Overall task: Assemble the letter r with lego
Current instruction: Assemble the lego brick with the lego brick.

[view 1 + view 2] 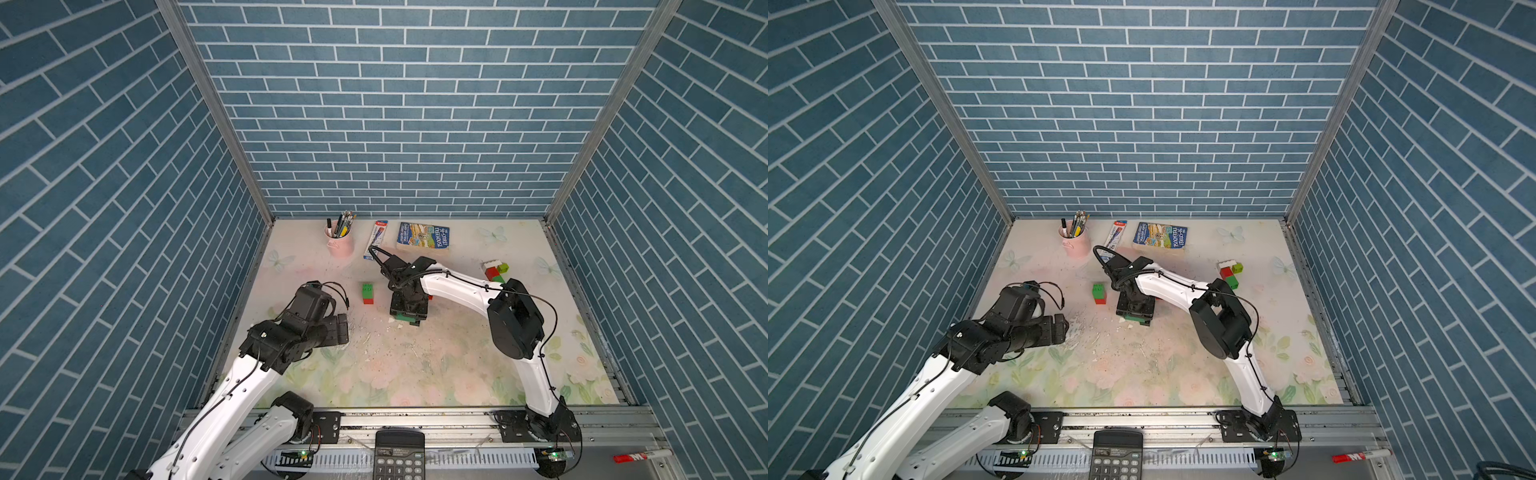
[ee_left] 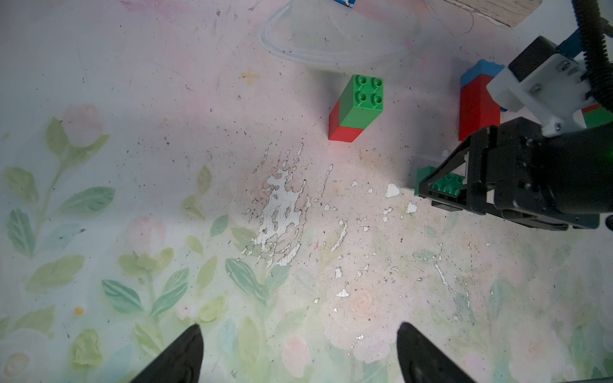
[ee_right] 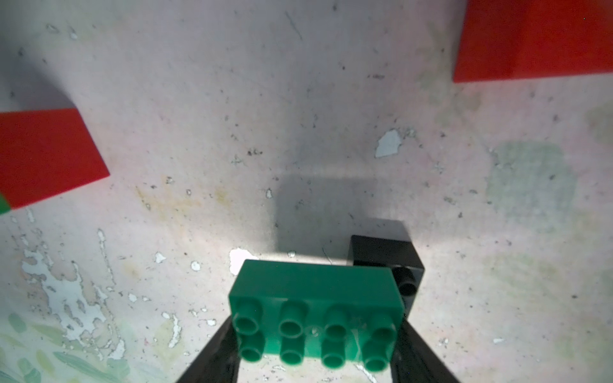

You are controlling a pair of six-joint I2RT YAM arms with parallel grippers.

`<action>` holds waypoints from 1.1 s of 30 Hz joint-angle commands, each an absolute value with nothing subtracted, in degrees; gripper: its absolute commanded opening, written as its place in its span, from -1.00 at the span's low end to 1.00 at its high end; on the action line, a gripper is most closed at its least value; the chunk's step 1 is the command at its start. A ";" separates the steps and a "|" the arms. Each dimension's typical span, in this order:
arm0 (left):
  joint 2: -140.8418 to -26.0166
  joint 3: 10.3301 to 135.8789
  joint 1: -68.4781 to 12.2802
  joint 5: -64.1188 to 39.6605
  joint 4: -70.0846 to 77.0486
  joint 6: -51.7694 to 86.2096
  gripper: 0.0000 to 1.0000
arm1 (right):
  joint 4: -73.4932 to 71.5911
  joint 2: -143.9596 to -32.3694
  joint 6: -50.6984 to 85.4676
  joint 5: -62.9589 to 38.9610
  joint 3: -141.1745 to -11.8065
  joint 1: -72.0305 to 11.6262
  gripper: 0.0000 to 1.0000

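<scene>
Currently, the right gripper [image 3: 315, 345] clamps a dark green eight-stud brick [image 3: 315, 288]; the left gripper [image 2: 298, 326] jaws stand apart, empty

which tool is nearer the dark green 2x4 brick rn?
Right. The right tool is clamped on the dark green brick; the left tool hangs open over bare mat, well apart from it.

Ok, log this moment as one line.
left tool: open, empty | right tool: shut on dark green brick, black brick beside it | green-on-red stack: standing apart, untouched
</scene>
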State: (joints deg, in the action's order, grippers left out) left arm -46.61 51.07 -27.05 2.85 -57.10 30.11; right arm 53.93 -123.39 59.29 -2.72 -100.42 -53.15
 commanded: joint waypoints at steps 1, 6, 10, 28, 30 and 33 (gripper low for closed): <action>-46.84 50.58 -26.54 2.20 -56.83 29.19 0.85 | 54.80 -127.68 63.33 -1.26 -95.77 -53.41 -0.35; -47.42 50.62 -26.46 1.60 -56.21 28.83 0.85 | 56.26 -129.92 62.65 -1.18 -97.25 -54.16 -0.37; -47.72 50.28 -26.48 1.41 -55.74 29.03 0.85 | 57.58 -130.73 62.49 -1.20 -98.54 -55.05 -0.37; -50.26 50.65 -24.97 1.95 -52.83 29.13 0.85 | 62.30 -127.83 56.36 -1.29 -101.40 -53.56 -0.39; -51.87 51.82 -24.06 2.42 -51.67 28.32 0.86 | 66.50 -126.84 53.53 -0.16 -106.71 -53.34 -0.39; -54.84 52.90 -21.68 2.59 -49.37 27.69 0.88 | 72.78 -127.01 49.50 0.89 -115.45 -52.71 -0.39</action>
